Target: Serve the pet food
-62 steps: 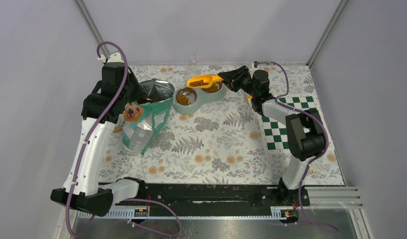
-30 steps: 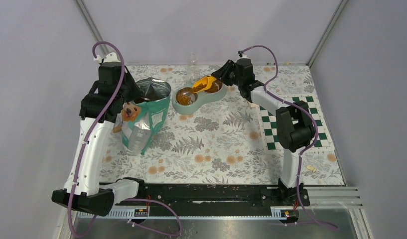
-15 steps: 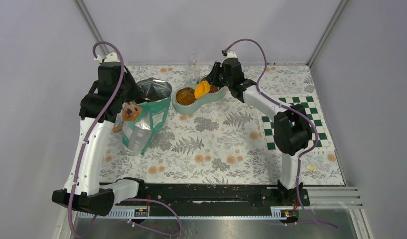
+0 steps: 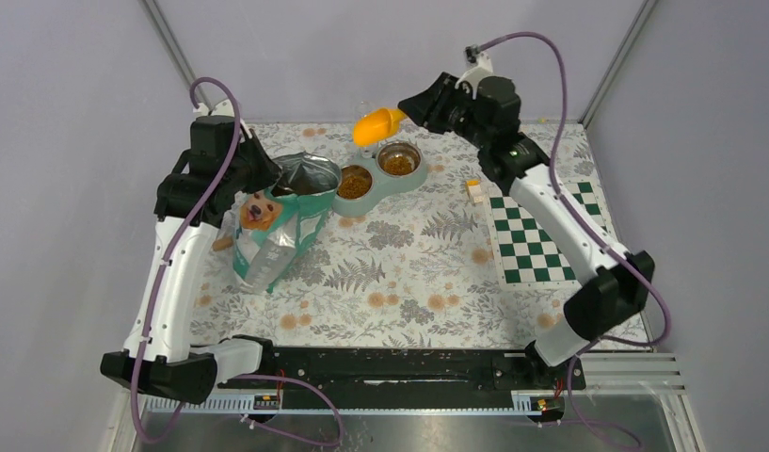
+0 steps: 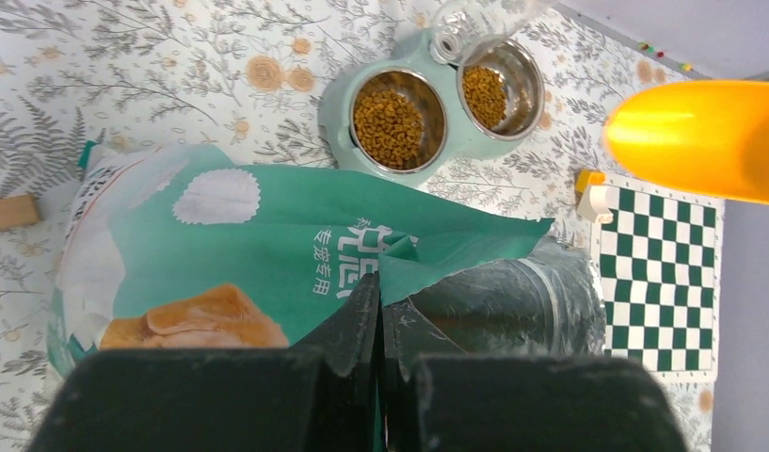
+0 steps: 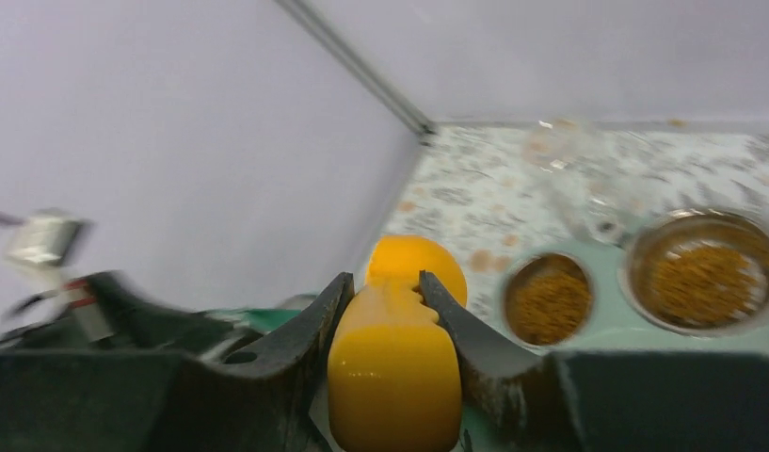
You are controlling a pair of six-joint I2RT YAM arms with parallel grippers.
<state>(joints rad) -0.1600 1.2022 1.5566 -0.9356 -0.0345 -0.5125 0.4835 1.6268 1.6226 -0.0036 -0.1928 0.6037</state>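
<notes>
Lifted since a moment before, the right claw (image 6: 385, 281) had swung up off the bowls. Part-closed, it gripped the orange scoop (image 6: 392, 367) by its handle, high over the bench's (image 4: 408, 273) back edge. The left claw (image 5: 380, 299) was pinched tight on the rim of the teal bag (image 5: 296, 245) near the left edge. Between them the pet food (image 5: 397, 106) lay in both bowls of the green feeder (image 5: 335, 99) by the back edge.

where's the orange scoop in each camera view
Top external: the orange scoop is at upper centre, in the air just behind the twin-bowl feeder.
Left wrist: scoop at the right edge, upper part; feeder to its left.
Right wrist: scoop at bottom centre; feeder to its right.
Shared landmark: the feeder.
</notes>
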